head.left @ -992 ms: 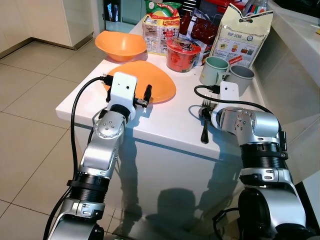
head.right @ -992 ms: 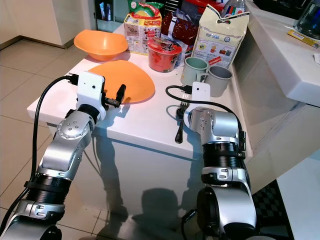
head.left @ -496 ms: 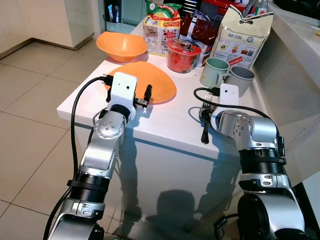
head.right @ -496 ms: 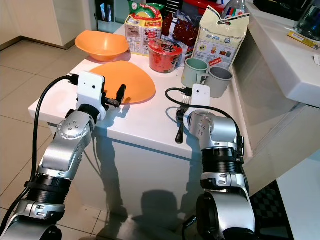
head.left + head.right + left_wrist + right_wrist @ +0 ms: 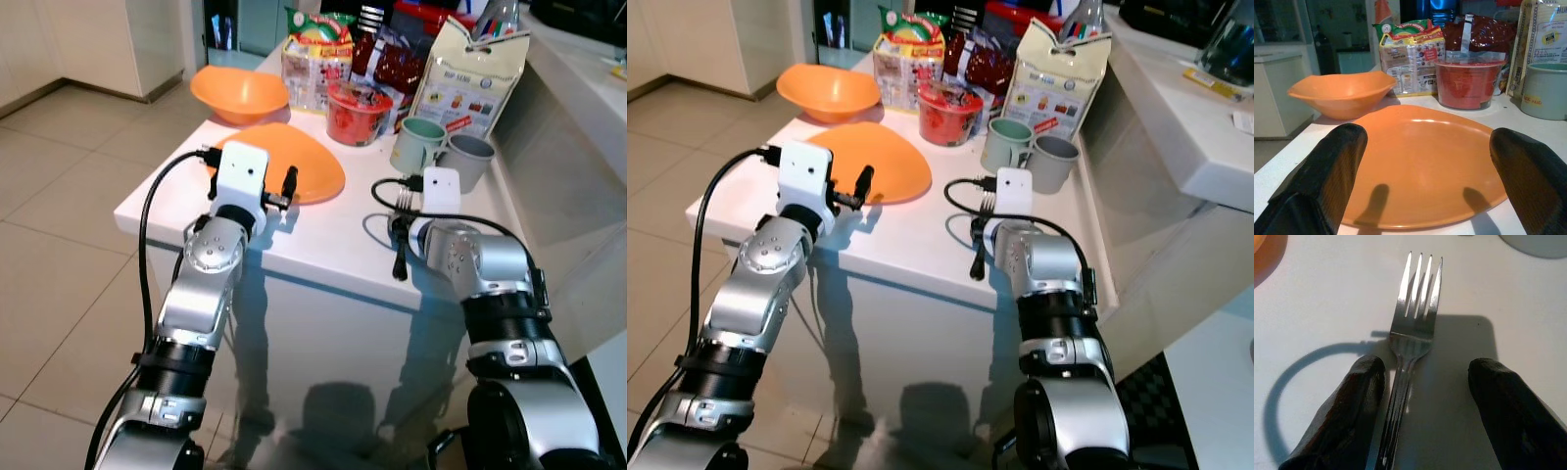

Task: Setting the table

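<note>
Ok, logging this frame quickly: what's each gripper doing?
Left gripper: open, holding nothing, fingers facing the orange plate.
Right gripper: open, fingers either side of the fork.

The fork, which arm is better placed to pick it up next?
Right. The right claw is open with the fork lying between its fingers, while the left claw faces the orange plate.

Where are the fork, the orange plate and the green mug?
fork (image 5: 1415, 303), right wrist view, on its tines.
orange plate (image 5: 1425, 161), left wrist view, on its middle.
green mug (image 5: 415, 145), left eye view, on its side.
</note>
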{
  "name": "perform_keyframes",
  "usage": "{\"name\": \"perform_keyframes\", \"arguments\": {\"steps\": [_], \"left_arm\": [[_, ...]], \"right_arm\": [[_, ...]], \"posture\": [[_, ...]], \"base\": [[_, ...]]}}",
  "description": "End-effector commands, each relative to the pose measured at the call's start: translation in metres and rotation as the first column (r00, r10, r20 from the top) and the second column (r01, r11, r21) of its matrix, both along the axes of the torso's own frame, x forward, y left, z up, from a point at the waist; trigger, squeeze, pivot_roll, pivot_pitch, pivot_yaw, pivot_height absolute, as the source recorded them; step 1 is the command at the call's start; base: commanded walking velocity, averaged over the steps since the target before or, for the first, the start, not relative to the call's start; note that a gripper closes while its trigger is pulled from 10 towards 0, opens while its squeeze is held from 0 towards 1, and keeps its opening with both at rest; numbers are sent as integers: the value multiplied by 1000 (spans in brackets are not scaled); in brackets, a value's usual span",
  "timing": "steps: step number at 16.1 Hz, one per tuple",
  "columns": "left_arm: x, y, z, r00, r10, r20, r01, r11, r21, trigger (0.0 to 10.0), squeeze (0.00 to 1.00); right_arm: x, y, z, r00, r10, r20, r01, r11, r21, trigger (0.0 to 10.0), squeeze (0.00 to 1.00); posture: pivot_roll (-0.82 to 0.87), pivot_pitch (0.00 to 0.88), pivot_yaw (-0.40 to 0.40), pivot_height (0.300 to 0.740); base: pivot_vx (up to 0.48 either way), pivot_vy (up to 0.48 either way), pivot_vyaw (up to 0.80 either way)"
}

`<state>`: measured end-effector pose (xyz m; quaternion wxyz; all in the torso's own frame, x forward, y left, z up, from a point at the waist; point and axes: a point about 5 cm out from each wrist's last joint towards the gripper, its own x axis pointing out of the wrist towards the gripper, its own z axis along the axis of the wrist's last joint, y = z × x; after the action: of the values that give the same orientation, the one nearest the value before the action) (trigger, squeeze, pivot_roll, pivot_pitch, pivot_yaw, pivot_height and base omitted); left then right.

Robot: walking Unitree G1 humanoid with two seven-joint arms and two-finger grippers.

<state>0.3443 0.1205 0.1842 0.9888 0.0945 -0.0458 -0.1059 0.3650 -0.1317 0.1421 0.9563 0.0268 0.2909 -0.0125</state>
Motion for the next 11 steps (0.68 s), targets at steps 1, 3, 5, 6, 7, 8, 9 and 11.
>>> {"name": "perform_keyframes", "arguments": {"steps": [1,3,5,6,7,8,9,11], "left_arm": [[-1,-4,0,1000,-12,-1,12,1000,4,10000,0],[-1,-5,0,1000,-14,-3,15,1000,6,10000,0],[-1,-5,1,1000,-15,-1,15,1000,6,10000,0],[-1,-5,1,1000,-15,-1,15,1000,6,10000,0],[-1,-5,0,1000,-16,-1,16,1000,7,10000,0],[-1,-5,0,1000,-17,-1,17,1000,7,10000,0],[-1,-6,0,1000,-18,-1,18,1000,8,10000,0],[0,-5,1,1000,-16,1,16,1000,8,10000,0]], "right_arm": [[-7,-5,-26,994,-8,-105,5,1000,-30,10000,0],[-5,-3,-27,997,-1,-80,-3,999,-52,10000,0],[0,-4,-26,1000,0,-30,-2,997,-73,10000,0],[1,-5,-24,1000,-5,-16,4,997,-75,10000,0],[4,-6,-22,1000,-12,1,12,997,-75,10000,0],[6,-7,-21,1000,-19,15,20,996,-81,10000,0],[8,-7,-20,999,-20,31,22,996,-90,10000,0],[9,-5,-21,999,-5,34,8,996,-86,10000,0]], "posture": [[151,0,-138,740],[152,0,-136,740],[153,0,-138,740],[152,0,-136,740],[151,0,-137,740],[152,0,-139,740],[155,0,-140,740],[159,0,-142,740]], "base": [[0,0,0],[0,0,0],[0,0,0],[0,0,0],[0,0,0],[0,0,0],[0,0,0],[0,0,0]]}}
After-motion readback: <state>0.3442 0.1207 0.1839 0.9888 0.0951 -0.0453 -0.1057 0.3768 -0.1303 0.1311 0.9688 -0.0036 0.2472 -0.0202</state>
